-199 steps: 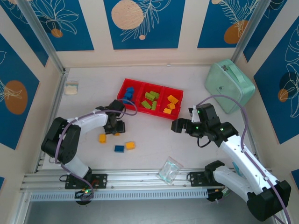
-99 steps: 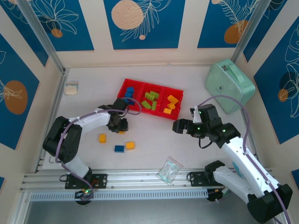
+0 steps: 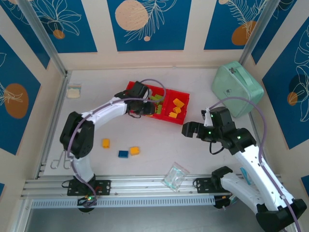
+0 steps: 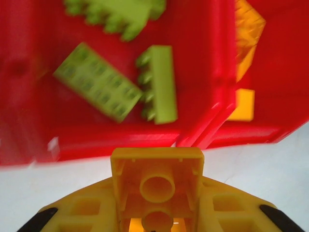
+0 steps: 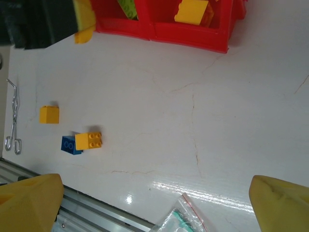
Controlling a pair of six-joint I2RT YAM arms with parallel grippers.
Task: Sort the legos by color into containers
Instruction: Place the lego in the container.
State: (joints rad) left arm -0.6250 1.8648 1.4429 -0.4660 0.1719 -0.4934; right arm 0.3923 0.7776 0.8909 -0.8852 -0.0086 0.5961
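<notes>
Scene: two robot arms over a white worktop [image 3: 159, 145], seen from above, with a long red tray [image 5: 193, 39] of three compartments at the back.
Left pincer [image 3: 143, 107]: closed on a yellow brick [image 4: 157, 179], held just short of the tray's near wall, close to the divider between the middle and right compartments.
Right pincer [image 3: 189, 129]: wide open, holding nothing, hanging above the worktop right of the tray.
Sorted so far: lime green bricks [image 4: 99, 87] lie in the middle compartment, and yellow bricks [image 3: 176, 107] in the right one.
Left to sort: one yellow brick alone [image 3: 105, 143], then a blue brick [image 3: 123, 154] touching another yellow brick [image 3: 134, 150], all loose on the worktop near the left arm.
Progress: seemingly well past halfway. The gripped brick likely belongs in the right compartment, and three loose ones wait.
</notes>
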